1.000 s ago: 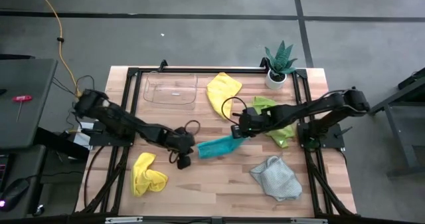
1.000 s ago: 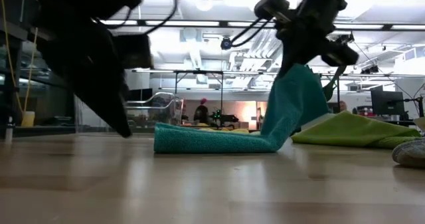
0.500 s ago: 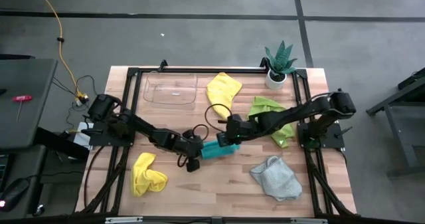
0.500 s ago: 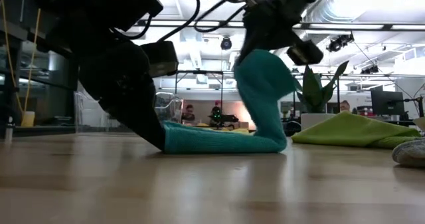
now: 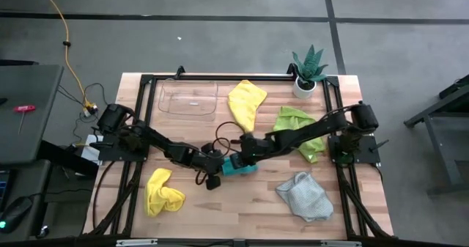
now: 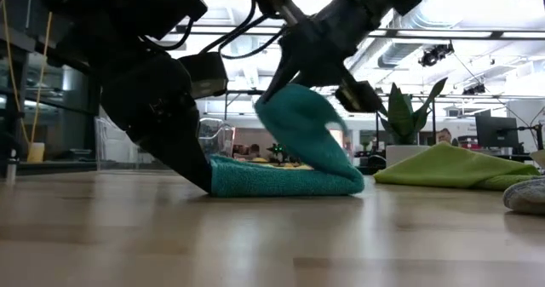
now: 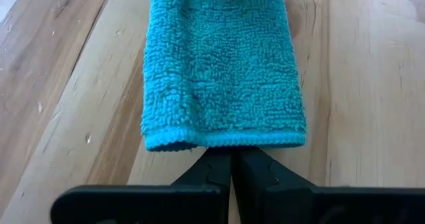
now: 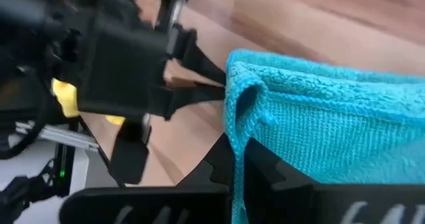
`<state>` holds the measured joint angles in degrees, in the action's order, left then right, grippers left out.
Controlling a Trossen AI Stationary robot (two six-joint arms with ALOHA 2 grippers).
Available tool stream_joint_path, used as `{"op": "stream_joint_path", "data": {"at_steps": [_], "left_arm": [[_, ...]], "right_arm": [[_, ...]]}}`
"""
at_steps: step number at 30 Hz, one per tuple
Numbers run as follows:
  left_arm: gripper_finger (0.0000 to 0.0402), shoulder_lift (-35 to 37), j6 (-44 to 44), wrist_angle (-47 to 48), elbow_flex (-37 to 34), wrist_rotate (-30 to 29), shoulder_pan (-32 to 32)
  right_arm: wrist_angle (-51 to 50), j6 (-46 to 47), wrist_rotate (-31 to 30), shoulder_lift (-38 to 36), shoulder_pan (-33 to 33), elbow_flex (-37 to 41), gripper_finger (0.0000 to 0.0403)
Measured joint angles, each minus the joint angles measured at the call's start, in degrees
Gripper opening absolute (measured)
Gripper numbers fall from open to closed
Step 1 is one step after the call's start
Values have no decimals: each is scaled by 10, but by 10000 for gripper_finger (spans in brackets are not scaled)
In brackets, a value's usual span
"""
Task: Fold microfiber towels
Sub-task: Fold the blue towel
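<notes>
Both jaws pinch the teal towel [image 6: 294, 151] — doubled over, plush.

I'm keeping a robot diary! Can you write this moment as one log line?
right gripper: shut on teal towel, folding it over | left gripper: shut, pinning towel's end

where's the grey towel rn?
In the high view the light grey towel lies crumpled near the table's front right, below the lime green towel and right of the teal towel that both grippers are working on.
</notes>
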<state>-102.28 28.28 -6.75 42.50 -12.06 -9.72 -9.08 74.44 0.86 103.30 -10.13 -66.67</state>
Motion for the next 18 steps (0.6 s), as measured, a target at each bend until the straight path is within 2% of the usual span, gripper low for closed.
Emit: {"op": "stream_joint_path", "data": {"at_steps": [9, 14, 18], "left_arm": [[0, -1, 0, -6, 0, -4, 1], [0, -1, 0, -8, 0, -4, 1], [0, -1, 0, -8, 0, -3, 1]], "right_arm": [[78, 2, 16, 47, 0, 0, 0], [80, 3, -9, 49, 0, 0, 5], [92, 14, -3, 48, 3, 0, 20]]}}
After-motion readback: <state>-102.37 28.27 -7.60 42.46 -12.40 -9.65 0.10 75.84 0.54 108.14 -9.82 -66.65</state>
